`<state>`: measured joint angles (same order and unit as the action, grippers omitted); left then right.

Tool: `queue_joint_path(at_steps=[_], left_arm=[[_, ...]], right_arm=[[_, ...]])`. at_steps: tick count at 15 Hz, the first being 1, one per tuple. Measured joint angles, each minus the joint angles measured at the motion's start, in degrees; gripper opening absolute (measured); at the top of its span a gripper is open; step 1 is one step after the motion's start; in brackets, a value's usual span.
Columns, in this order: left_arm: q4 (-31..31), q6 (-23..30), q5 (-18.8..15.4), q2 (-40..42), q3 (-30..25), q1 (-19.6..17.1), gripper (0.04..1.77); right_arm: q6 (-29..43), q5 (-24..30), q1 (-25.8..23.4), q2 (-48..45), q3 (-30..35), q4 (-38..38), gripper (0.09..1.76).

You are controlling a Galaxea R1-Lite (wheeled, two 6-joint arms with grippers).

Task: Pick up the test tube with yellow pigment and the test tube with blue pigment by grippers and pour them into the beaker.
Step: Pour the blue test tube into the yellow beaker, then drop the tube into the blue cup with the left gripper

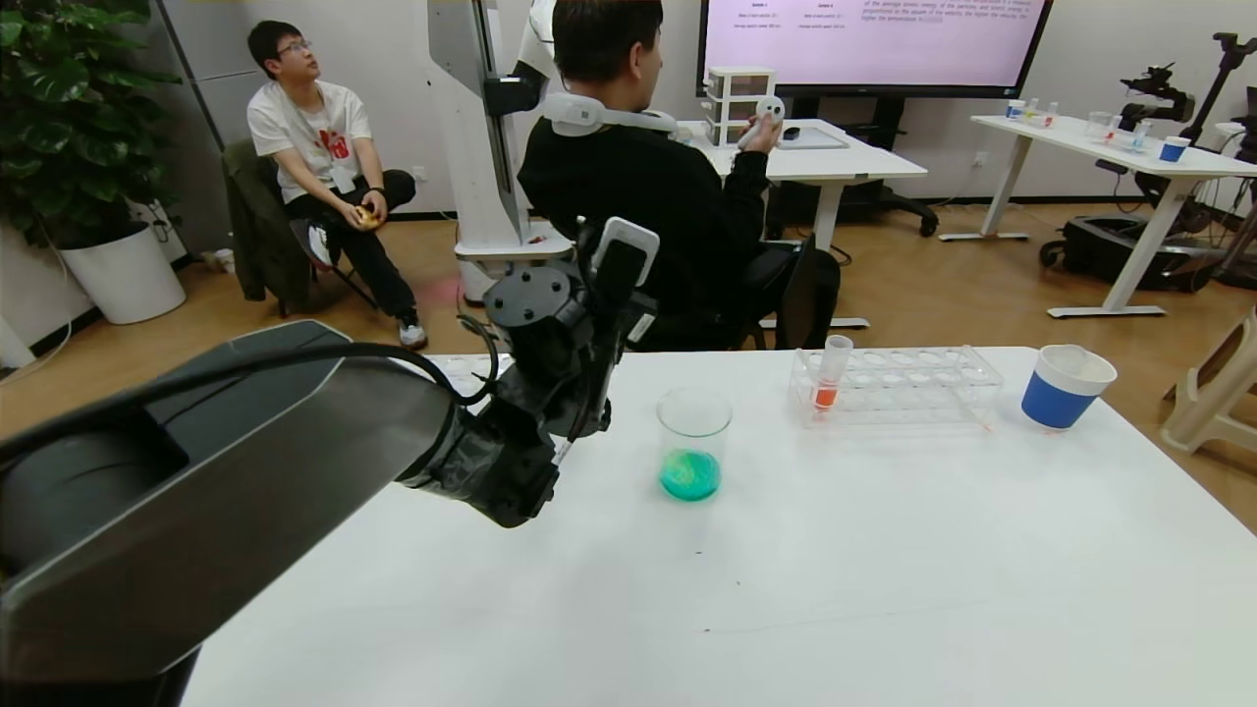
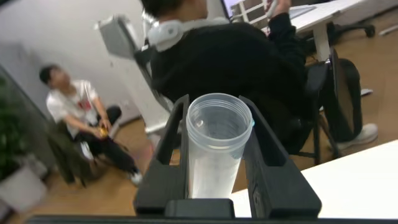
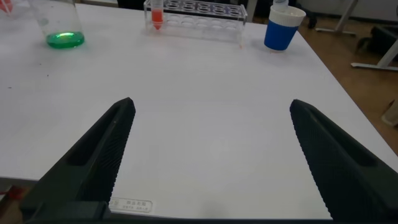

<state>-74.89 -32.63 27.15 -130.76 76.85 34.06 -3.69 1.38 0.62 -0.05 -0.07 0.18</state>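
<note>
White worktop (image 1: 786, 589) is carrying the beaker (image 1: 693, 442) w/ green-teal liquid near its middle, a clear rack (image 1: 899, 385) holding one orange-tipped tube (image 1: 830, 371) toward the far edge, and a blue-white paper cup (image 1: 1064, 386) by the right edge. Left gripper (image 2: 217, 158) is hovering left of the beaker, clamping a clear empty-looking tube (image 2: 214, 146); which pigment tube, can't tell. Right gripper (image 3: 211, 155) is sitting wide apart over bare near worktop, holding nothing. Wood floor, two seated people beyond.
</note>
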Motion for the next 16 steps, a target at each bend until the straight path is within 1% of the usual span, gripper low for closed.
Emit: queue_joint_path(at_steps=[1, 2, 3, 4, 6, 7, 8, 9, 11, 12, 14, 15, 16], left_arm=[[4.11, 6.56, 5.56, 0.71, 0.90, 0.55, 0.52], [9.62, 13.04, 10.25, 1.56, 1.57, 1.00, 0.52], [15.76, 20.19, 13.45, 2.50, 2.41, 1.51, 0.52], [23.21, 26.94, 15.68, 3.67, 3.36, 1.88, 0.52], [37.43, 38.52, 17.44, 6.23, 4.63, 2.10, 0.52], [42.86, 43.93, 17.80, 7.66, 5.23, 2.05, 0.52], [44.32, 45.73, 17.99, 8.85, 5.56, 1.88, 0.52], [44.72, 45.93, 18.08, 9.95, 5.58, 1.74, 0.52], [44.91, 45.40, 18.10, 11.48, 5.32, 1.38, 0.52], [44.85, 44.64, 18.05, 12.29, 4.96, 0.39, 0.52], [44.72, 43.48, 17.51, 13.91, 3.85, -3.22, 0.52], [44.70, 43.07, 16.46, 14.85, 3.05, -5.97, 0.52], [44.54, 42.85, 14.56, 15.87, 1.95, -9.03, 0.52]], right_arm=[[0.00, -0.01, 0.01, 0.00, 0.00, -0.02, 1.74], [0.01, 0.00, 0.01, 0.00, 0.00, 0.00, 1.74], [0.01, 0.00, 0.01, 0.00, 0.00, 0.00, 1.74], [0.01, 0.00, 0.01, 0.00, 0.00, 0.00, 1.74], [0.00, 0.00, 0.00, 0.00, 0.00, 0.00, 1.74], [0.01, 0.00, 0.00, 0.00, 0.00, 0.00, 1.74], [0.01, 0.00, 0.00, 0.00, 0.00, -0.02, 1.74], [0.00, 0.00, -0.02, 0.00, 0.00, 0.00, 1.74], [0.01, 0.00, 0.00, 0.00, 0.00, 0.00, 1.74], [0.01, 0.00, 0.00, 0.00, 0.00, 0.00, 1.74], [0.01, 0.00, 0.01, 0.00, 0.00, 0.00, 1.74], [0.01, 0.00, 0.01, 0.00, 0.00, 0.00, 1.74], [0.01, 0.00, 0.01, 0.00, 0.00, 0.00, 1.74]])
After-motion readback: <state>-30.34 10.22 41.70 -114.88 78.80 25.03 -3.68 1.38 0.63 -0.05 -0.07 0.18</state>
